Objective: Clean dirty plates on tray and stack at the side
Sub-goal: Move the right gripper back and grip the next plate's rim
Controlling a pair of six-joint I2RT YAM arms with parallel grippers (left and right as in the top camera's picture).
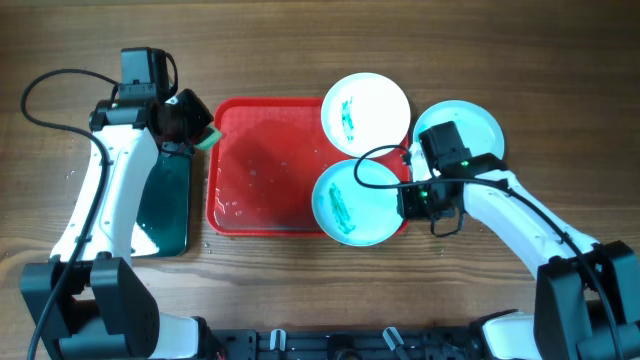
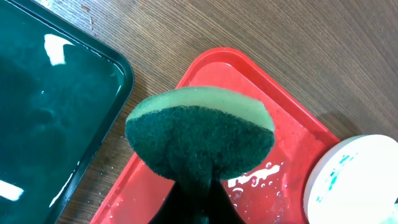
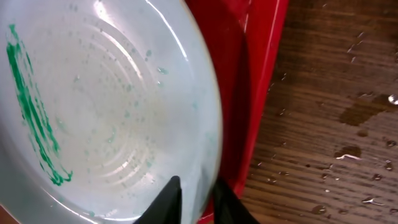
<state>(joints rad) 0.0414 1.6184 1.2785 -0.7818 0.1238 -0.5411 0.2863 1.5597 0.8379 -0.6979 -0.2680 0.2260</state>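
The red tray lies mid-table. A white plate with a teal smear sits on its far right corner. A mint-green plate with a teal smear sits on its near right corner. My right gripper is shut on that plate's right rim; the right wrist view shows a finger on each side of the plate. A second mint-green plate rests on the table right of the tray, partly hidden by the arm. My left gripper is shut on a green sponge above the tray's left far corner.
A wet dark green tray lies left of the red tray, also in the left wrist view. Water droplets lie on the red tray and on the wood right of it. Cables trail by both arms.
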